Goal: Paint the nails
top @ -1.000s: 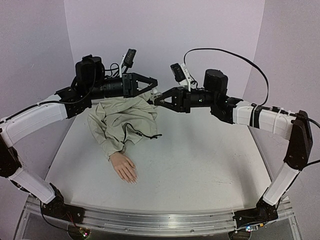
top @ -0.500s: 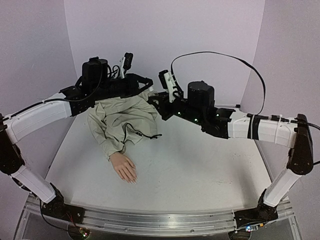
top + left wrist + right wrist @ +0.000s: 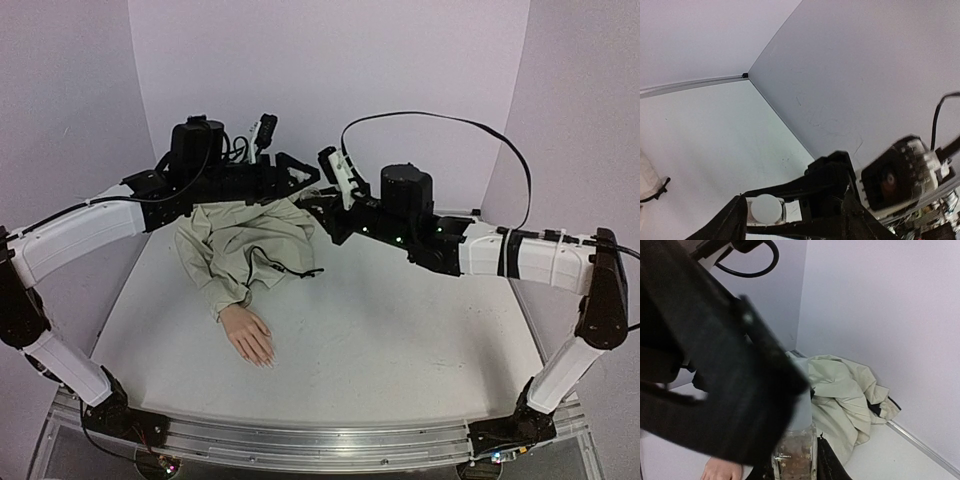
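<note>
Top external view: two arms reach in from the near edge and meet high over the far middle of the tabletop (image 3: 400, 330), above the far edge of the jacket.
Mannequin hand (image 3: 247, 333): one, flesh-pink, lying flat on the tabletop left of centre, nearer than the jacket, with its wrist inside the sleeve.
Long axis: runs from the wrist at the far left to the fingertips at the near right.
Nails (image 3: 264, 358): at the near-right end of the hand, pointing near and slightly right. They are pale specks, too small to count one by one. They are well apart from both arms.
Jacket (image 3: 245, 240): one, beige, in a crumpled heap at the far left of centre, with one sleeve running nearward to the hand.
Bottle (image 3: 794, 456): one, small, of clear glass with speckled contents, held in the air off the tabletop.
Cap (image 3: 803, 410): one, pale, at the bottle's upper end in the right wrist view.
Right fingers (image 3: 830, 465): clamped on the bottle, one dark finger against each glass side.
Left fingers (image 3: 722, 229): just beside the cap end of the bottle and a dark blur across the right wrist view. I cannot tell whether they grip the cap or stand apart.
</note>
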Action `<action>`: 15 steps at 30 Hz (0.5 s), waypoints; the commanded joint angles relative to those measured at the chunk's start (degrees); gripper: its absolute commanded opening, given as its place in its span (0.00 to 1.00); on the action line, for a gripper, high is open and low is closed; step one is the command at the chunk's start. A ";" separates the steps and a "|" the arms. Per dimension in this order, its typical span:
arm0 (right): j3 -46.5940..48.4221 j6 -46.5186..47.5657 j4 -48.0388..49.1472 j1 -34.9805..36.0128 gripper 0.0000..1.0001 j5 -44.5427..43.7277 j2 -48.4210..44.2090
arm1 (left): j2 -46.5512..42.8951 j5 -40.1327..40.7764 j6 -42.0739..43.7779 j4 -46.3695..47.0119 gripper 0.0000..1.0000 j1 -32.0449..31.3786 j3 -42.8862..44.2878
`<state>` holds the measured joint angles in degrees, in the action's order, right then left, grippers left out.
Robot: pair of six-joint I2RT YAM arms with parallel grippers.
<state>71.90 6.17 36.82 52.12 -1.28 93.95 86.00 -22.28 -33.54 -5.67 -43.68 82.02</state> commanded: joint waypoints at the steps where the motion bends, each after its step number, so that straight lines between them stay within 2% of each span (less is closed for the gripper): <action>1: 1.02 -5.03 0.05 -5.57 0.00 23.09 -5.02 | -5.02 -3.39 -0.73 -1.81 0.77 0.53 0.15; 4: 2.45 -5.69 -3.18 -7.34 0.00 30.96 -5.18 | -5.48 -3.06 -0.70 -9.62 0.81 0.94 2.71; 9: 5.57 -3.95 -9.71 -7.47 0.00 34.41 -4.14 | -4.64 -6.57 -0.08 -20.22 0.81 1.66 6.92; 15: 6.41 -3.47 -10.49 -7.47 0.00 35.21 -3.63 | -3.14 -8.17 1.42 -25.19 0.72 1.75 11.13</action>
<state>74.91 2.57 25.80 44.47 29.95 91.92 82.83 -27.97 -33.91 -26.48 -42.15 88.07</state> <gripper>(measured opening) 0.229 0.753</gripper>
